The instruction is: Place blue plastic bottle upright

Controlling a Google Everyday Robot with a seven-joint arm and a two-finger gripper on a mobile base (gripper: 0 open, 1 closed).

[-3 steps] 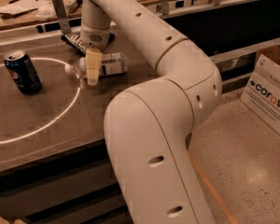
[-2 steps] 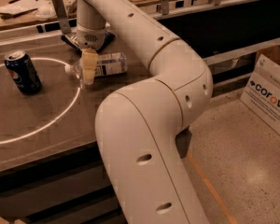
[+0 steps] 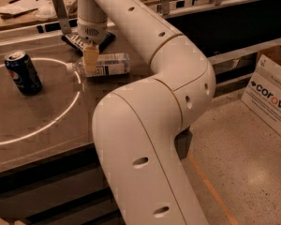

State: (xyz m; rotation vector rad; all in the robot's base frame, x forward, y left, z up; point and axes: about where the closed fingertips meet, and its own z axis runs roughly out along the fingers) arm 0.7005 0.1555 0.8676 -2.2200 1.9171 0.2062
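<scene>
The blue plastic bottle [image 3: 107, 64] is clear with a white label and lies on its side on the brown table [image 3: 47, 139], its cap end pointing left toward the light ring. My gripper [image 3: 90, 61] hangs straight down from the white arm [image 3: 145, 41] and sits right at the bottle's neck end, covering part of it. Whether it grips the bottle is hidden from this view.
A blue Pepsi can [image 3: 22, 72] stands upright at the left inside a white ring of light [image 3: 61, 118]. A black flat object [image 3: 86, 40] lies just behind the gripper. A white "corovan" box [image 3: 271, 97] stands on the floor at right. The arm's big elbow fills the foreground.
The arm's elbow and forearm have swung a little to the left. The gripper stays at the bottle, which still lies on its side in about the same place.
</scene>
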